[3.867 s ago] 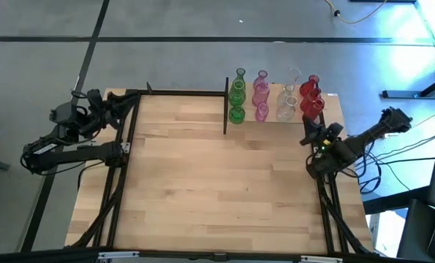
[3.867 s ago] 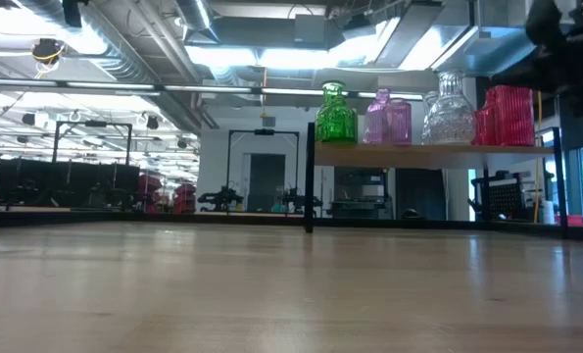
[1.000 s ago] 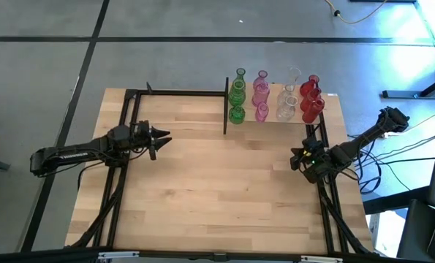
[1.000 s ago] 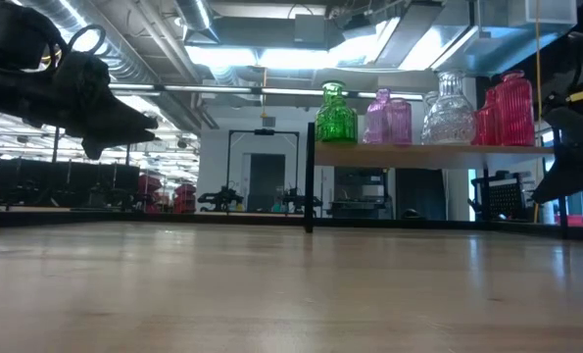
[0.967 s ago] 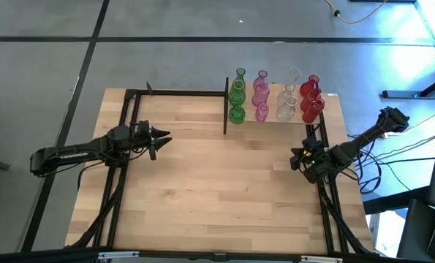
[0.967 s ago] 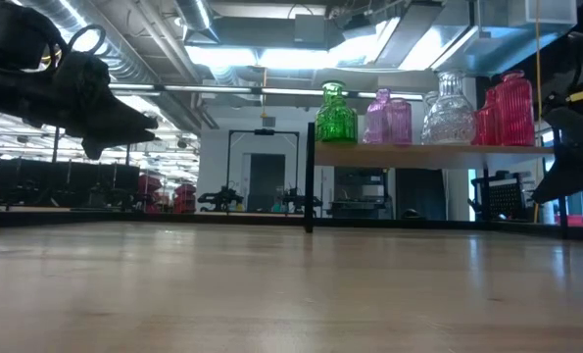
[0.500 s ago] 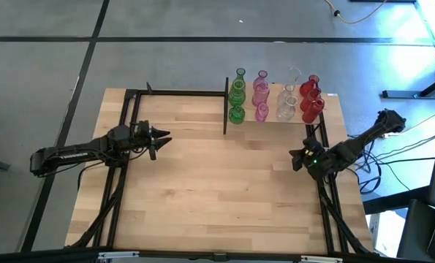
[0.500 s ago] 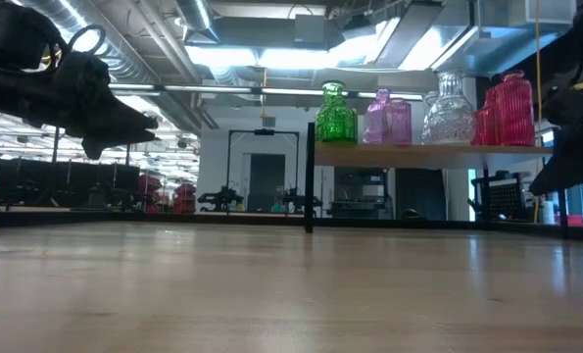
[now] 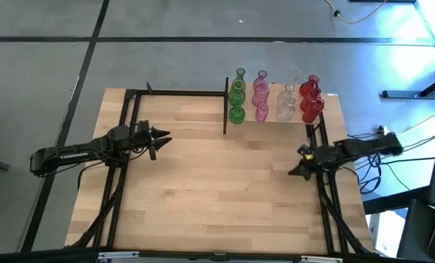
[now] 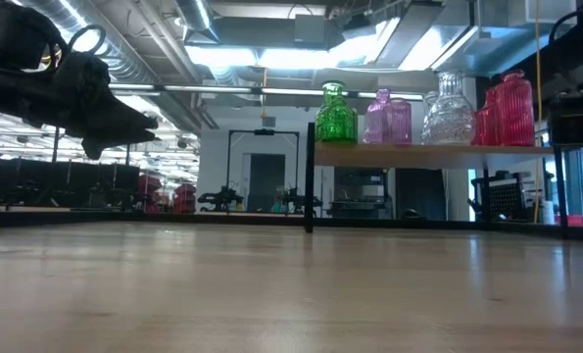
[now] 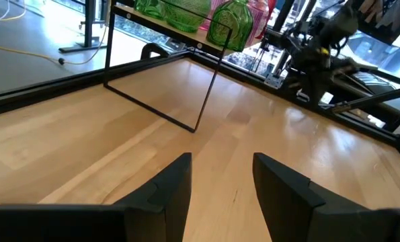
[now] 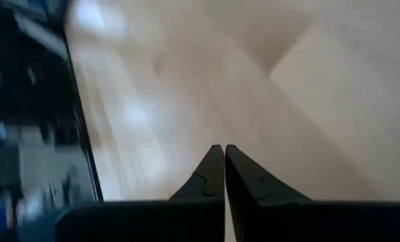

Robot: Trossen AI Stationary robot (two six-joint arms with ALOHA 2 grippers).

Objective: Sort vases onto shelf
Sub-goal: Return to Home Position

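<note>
The shelf (image 9: 248, 106) stands at the far right corner of the worktop (image 9: 217, 190). It carries four rows sorted by colour, from left to right: green vases (image 9: 236, 98), pink vases (image 9: 261, 91), clear vases (image 9: 287, 101) and red vases (image 9: 311, 96). The left pincer (image 9: 162, 136) hovers over the left side of the worktop, fingers apart and empty. The right pincer (image 9: 294, 172) is at the right edge, on the near side of the shelf, fingers pressed together on nothing.

Grey floor (image 9: 202, 44) surrounds the wooden table (image 9: 217, 183); bright ceiling lights (image 10: 222, 57) shine overhead.
</note>
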